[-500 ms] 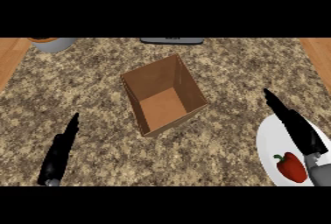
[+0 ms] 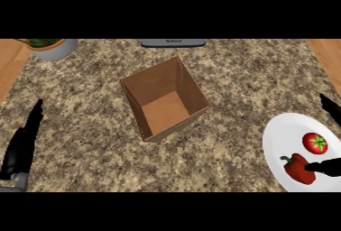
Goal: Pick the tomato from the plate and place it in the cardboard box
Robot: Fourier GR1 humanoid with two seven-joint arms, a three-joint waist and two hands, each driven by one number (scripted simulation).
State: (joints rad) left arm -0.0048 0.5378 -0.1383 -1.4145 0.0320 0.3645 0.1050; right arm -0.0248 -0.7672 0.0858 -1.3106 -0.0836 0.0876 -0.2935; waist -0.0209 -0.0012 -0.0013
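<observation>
A red tomato (image 2: 315, 142) with a green stem lies on the white plate (image 2: 279, 135) at the right edge, beside a red pepper (image 2: 299, 168). The open cardboard box (image 2: 165, 100) stands in the middle of the counter, with nothing inside. Only parts of my right hand (image 2: 329, 104) show at the right edge. One straight finger lies above the plate, and the thumb (image 2: 326, 167) touches the pepper's side below the tomato. The hand is open and holds nothing. My left hand (image 2: 23, 140) rests open at the left edge, fingers straight.
A grey pot with a green plant (image 2: 50, 46) stands at the back left corner. A dark appliance (image 2: 172, 43) sits at the back edge behind the box. Wooden strips border the granite counter on both sides.
My right hand has shifted to the right and partly out of view, uncovering the tomato on the plate. The left hand has drifted slightly to the left.
</observation>
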